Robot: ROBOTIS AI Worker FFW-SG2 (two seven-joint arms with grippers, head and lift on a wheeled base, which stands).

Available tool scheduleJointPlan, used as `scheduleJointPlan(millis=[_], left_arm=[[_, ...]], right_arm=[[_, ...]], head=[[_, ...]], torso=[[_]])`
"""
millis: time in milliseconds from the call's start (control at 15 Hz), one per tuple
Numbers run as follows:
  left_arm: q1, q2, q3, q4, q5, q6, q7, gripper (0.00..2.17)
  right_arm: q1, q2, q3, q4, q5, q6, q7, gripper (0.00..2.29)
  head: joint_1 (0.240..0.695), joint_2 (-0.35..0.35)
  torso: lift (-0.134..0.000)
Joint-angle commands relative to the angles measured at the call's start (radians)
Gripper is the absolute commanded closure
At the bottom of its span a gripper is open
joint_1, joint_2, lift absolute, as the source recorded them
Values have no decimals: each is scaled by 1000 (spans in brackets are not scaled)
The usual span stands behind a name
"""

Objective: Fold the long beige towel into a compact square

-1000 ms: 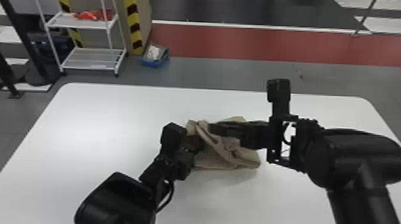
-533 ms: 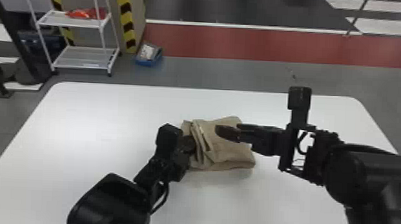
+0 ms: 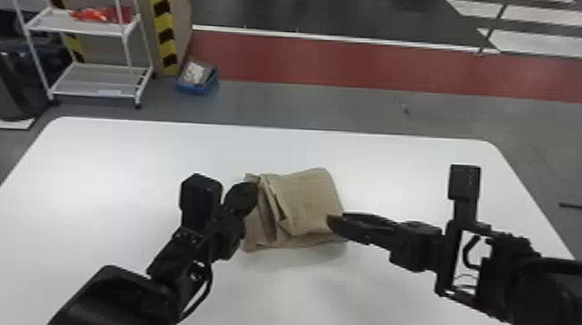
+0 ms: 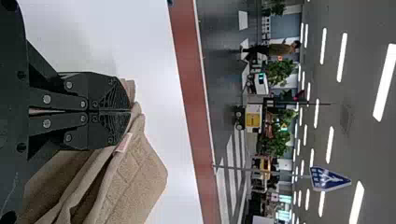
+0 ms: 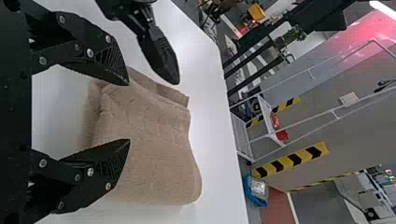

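The beige towel [image 3: 305, 200] lies as a small, layered bundle in the middle of the table, with loose folds along its left side. At that left side is my left gripper [image 3: 251, 195]. In the left wrist view, my left gripper [image 4: 130, 111] is shut, its tips over the edge of the towel [image 4: 135, 182]; no cloth can be made out between them. My right gripper [image 3: 332, 220] is at the bundle's near right edge. Seen from the right wrist, my right gripper [image 5: 129, 112] has its fingers wide apart above the towel [image 5: 154, 149], gripping nothing.
The white table [image 3: 116, 166] extends around the towel on all sides. Beyond its far edge stand a white shelf rack [image 3: 96, 78] and a blue box [image 3: 197, 78] on the floor. The left gripper is close to the right one across the bundle.
My right gripper has moved right and nearer, from over the towel to its right edge. The towel's top layer lies flatter and more exposed. The left gripper has stayed at the left side.
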Motion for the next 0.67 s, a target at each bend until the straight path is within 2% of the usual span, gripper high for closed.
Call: scheduleJointPlan(millis=[0, 267, 467, 600], left_arm=[[22, 0, 24, -40, 1, -7, 0, 1757], [36, 2, 86, -40, 13, -68, -2, 1757], [28, 8, 117, -40, 35, -68, -6, 1720], [23, 17, 115, -40, 33, -71, -9, 1649]], right_arm=[[72, -8, -35, -40, 3, 6, 20, 2078], [81, -8, -23, 17, 43, -9, 46, 2078], [-13, -3, 60, 132, 103, -9, 24, 2074], [-100, 0, 118, 229, 151, -12, -19, 2074]], head=[[695, -97], [695, -96], [695, -64], [695, -34]], torso=[[-118], [-118], [-118], [-118]])
